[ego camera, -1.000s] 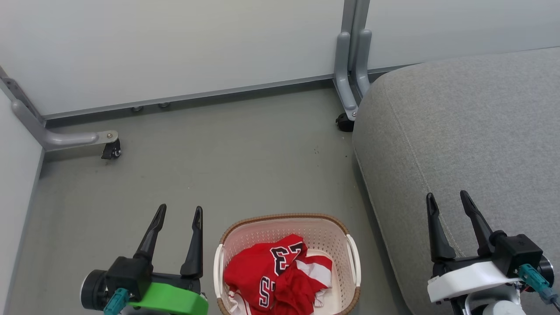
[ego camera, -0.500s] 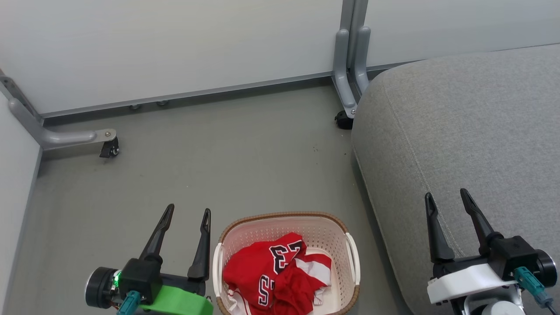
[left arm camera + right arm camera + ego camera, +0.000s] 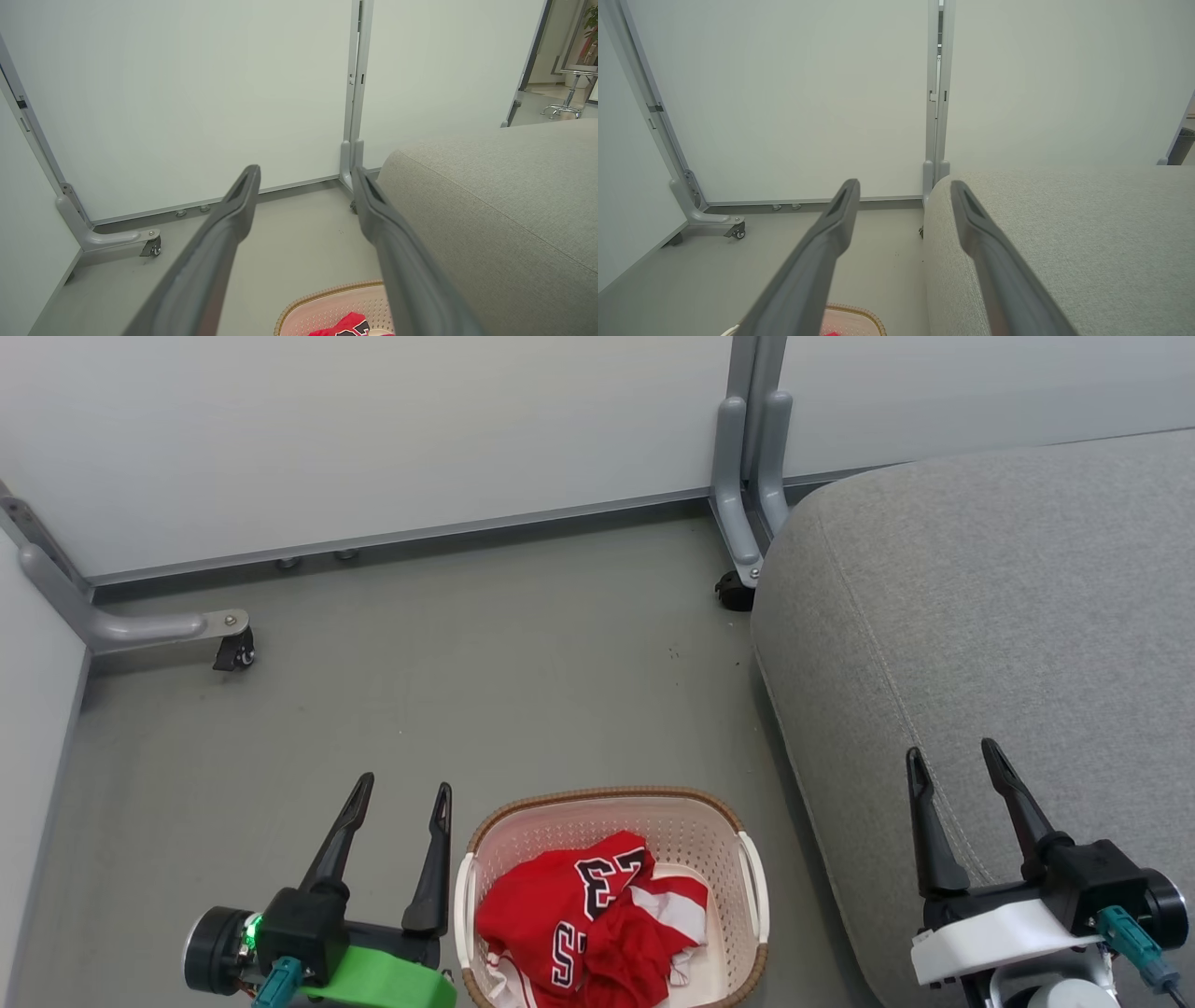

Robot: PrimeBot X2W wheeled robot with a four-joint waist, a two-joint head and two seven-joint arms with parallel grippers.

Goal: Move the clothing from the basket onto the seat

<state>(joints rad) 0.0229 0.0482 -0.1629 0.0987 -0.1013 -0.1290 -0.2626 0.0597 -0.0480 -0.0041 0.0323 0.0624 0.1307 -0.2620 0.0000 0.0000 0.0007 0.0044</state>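
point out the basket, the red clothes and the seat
cream perforated basket (image 3: 607,794), head view, brown rim
red sports garments (image 3: 537,907), head view, numbered jersey
grey fabric sofa seat (image 3: 1008,616), head view, top surface

Head cam: the near end of the basket (image 3: 607,800) is chopped by the bottom edge, so its front rim and that end of the clothing (image 3: 560,905) can't be seen. Stuff's all bunched up. The numerals fold over themselves so only bits read, and the white-striped piece is mostly buried under the numbered one. The seat (image 3: 980,616) runs off the right and bottom edges, no idea how far. The left hand (image 3: 405,782) and right hand (image 3: 950,749) both lose their wrist ends at the bottom edge. In the left wrist cam the basket's cut at the bottom, w/ the far rim and a red scrap showing. Small bits (image 3: 317,560) at the foot of the wall (image 3: 373,429) are too tiny to ID.
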